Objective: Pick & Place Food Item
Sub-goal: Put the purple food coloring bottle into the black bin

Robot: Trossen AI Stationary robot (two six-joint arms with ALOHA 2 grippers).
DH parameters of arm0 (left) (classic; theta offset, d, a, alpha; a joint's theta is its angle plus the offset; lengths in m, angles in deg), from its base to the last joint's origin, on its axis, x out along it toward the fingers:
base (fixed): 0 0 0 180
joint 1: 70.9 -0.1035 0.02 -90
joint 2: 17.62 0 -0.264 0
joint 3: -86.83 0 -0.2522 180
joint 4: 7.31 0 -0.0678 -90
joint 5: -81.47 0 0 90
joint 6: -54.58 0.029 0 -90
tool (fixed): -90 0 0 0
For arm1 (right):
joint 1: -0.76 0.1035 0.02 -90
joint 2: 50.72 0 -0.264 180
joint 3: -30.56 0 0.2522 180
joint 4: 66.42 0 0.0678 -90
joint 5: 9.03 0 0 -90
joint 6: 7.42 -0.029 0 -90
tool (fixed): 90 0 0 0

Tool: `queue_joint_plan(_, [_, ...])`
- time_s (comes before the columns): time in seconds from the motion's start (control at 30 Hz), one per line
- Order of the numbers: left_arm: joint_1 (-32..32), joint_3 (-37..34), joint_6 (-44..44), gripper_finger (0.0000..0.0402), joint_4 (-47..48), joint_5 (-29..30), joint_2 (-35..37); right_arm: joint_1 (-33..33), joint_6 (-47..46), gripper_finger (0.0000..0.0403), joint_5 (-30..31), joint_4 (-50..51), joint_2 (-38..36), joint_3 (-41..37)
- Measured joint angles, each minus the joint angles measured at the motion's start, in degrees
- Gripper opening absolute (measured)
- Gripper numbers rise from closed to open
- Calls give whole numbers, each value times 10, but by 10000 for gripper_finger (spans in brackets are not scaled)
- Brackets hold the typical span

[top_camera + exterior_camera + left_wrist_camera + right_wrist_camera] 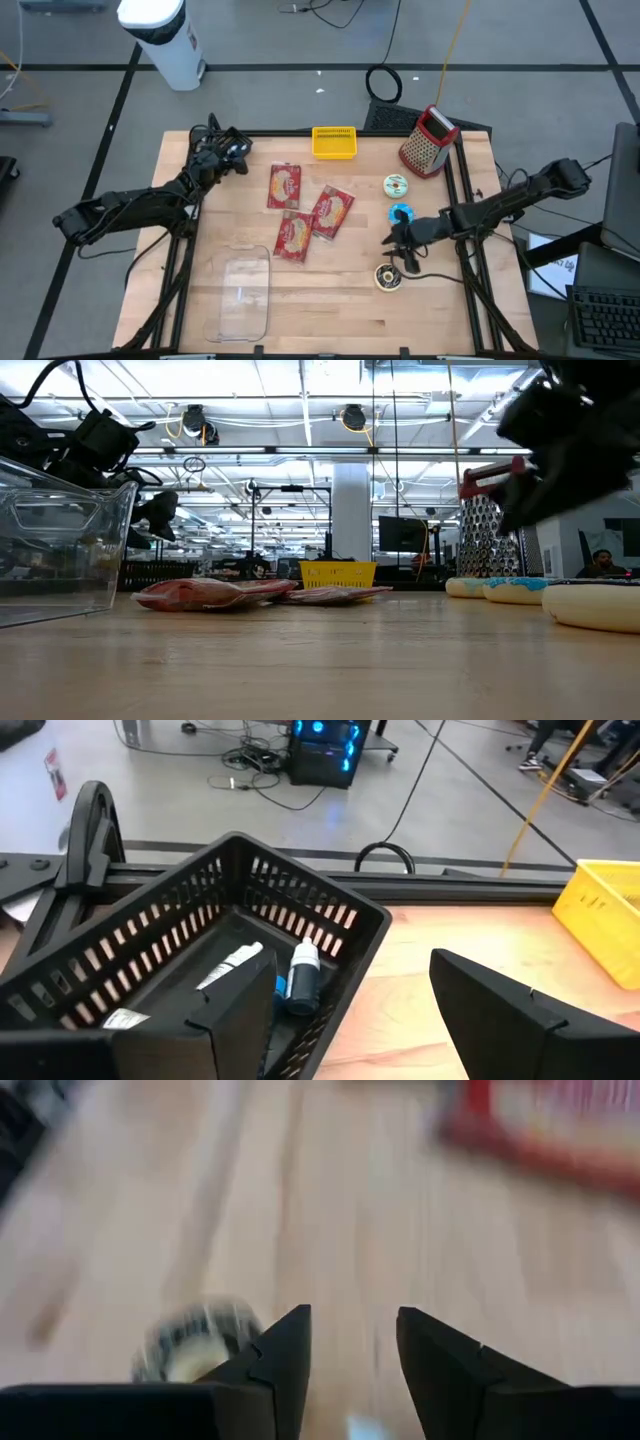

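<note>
Clear tub (240, 295) is sitting at the counter's (330, 310) near edge. Right hand (398, 240) is hovering empty, fingers part open, between the toy donuts (389, 277). Three red food packets (309, 213) are lying mid-counter. Left hand (232, 152) is part open, empty, over the black basket (240, 955) at the far corner.

Grey floor (80, 30), ceiling lights (300, 390), white column (352, 510).

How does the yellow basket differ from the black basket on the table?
The yellow basket is small and sits at the table's far edge near the middle; the black basket is larger and sits at the far left corner, under the left gripper. The black basket holds a small bottle; nothing shows in the yellow one. Both have slotted walls.
</note>
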Motion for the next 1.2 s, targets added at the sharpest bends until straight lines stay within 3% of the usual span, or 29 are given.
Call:
queue_joint_plan(0.13, [0, 0, -3, 267, 0, 0, 0, 8, -45, 138, 0, 99, -7, 0])
queue_joint_plan(0.27, [0, 0, -3, 267, 0, 0, 0, 16, -27, 135, 1, 122, 2, 0])
queue_joint_plan(0.6, [0, 0, -4, 267, 0, -9, 0, 15, 41, 130, 7, 127, 60, 0])
queue_joint_plan(0.9, [0, 0, -19, 267, 0, -11, 0, 14, 22, 127, 22, 123, 101, 1])
queue_joint_plan(1.2, [0, 0, -17, 267, -2, -36, 0, 14, -3, 65, 30, 109, 98, 0])
